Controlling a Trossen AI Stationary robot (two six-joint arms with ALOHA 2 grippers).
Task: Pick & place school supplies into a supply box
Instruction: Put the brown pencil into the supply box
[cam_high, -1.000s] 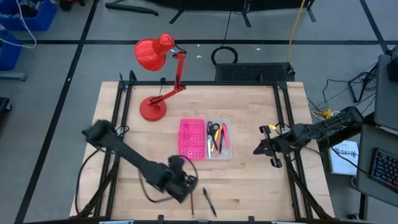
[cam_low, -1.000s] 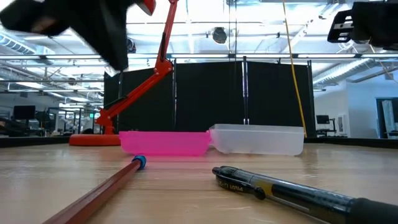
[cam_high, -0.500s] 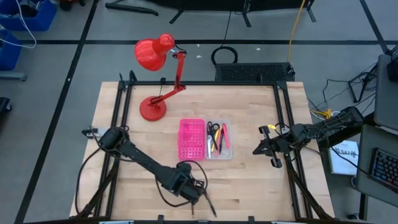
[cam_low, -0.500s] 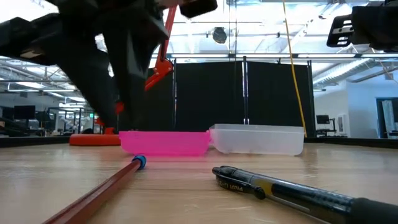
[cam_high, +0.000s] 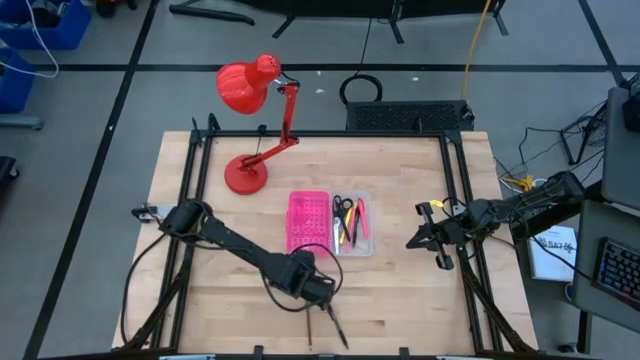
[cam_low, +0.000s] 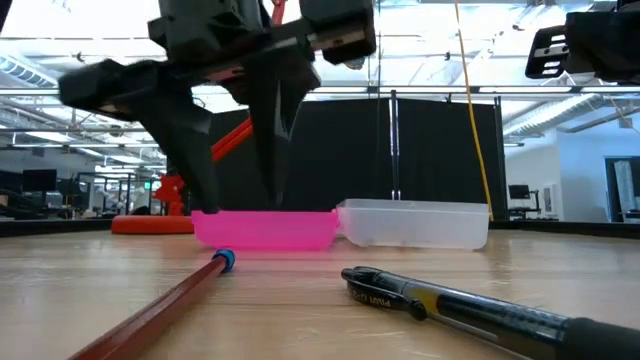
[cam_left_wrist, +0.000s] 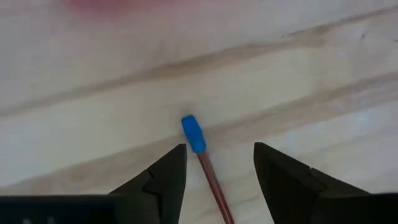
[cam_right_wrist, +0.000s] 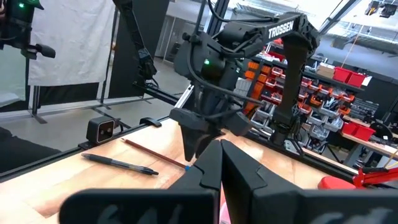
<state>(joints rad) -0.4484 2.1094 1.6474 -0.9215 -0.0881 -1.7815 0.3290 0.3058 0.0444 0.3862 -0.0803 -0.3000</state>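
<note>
While the left gripper (cam_left_wrist: 216, 163) hangs spread, the pencil (cam_left_wrist: 208, 171) lies between its fingers; right gripper (cam_high: 425, 238) clenched.

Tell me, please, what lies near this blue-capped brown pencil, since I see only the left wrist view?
Observer: A black pen with a clear barrel lies on the wood beside the blue-capped brown pencil, not touching it.
Operator: Where is the box from here?
Observer: The flat plastic supply box with a pink half joined to a clear half sits beyond the pencil's blue end, toward the table's middle.
Operator: And the other arm?
Observer: The right end effector hangs near the table's right edge, well away from the open left end effector over the pencil.
</note>
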